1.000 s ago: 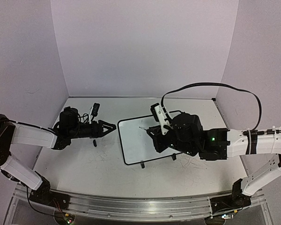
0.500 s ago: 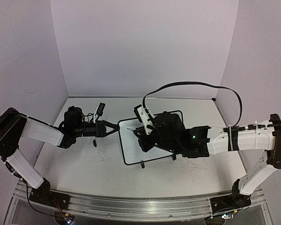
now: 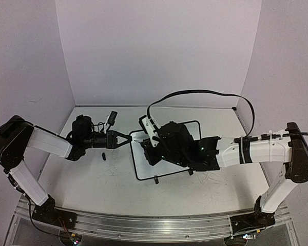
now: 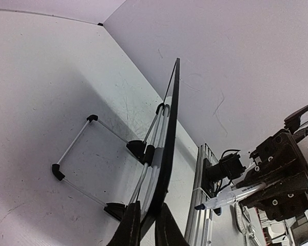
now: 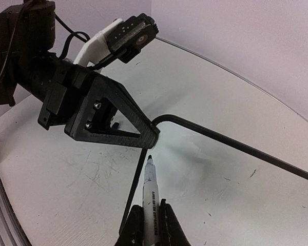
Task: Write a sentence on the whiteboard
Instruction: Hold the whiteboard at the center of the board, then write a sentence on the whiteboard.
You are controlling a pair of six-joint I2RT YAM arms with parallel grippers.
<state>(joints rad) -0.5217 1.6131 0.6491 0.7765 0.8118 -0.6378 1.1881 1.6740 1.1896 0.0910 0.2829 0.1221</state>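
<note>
**Whiteboard braced mid-table, marker poised.**
Our left gripper [image 3: 127, 139] pinches the whiteboard [image 3: 143, 164] at its ten-o'clock corner. Our right gripper [image 5: 150, 214], nearer, pinches the marker [image 5: 149, 187], with the writing surface stretching toward three o'clock.

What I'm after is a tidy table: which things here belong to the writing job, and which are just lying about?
Job in hand:
- whiteboard, its edge pinched by the left gripper
- marker, held in the right gripper, tip close to the board's corner

Lying about:
- small black piece on the table beside the left gripper, possibly a cap
</note>
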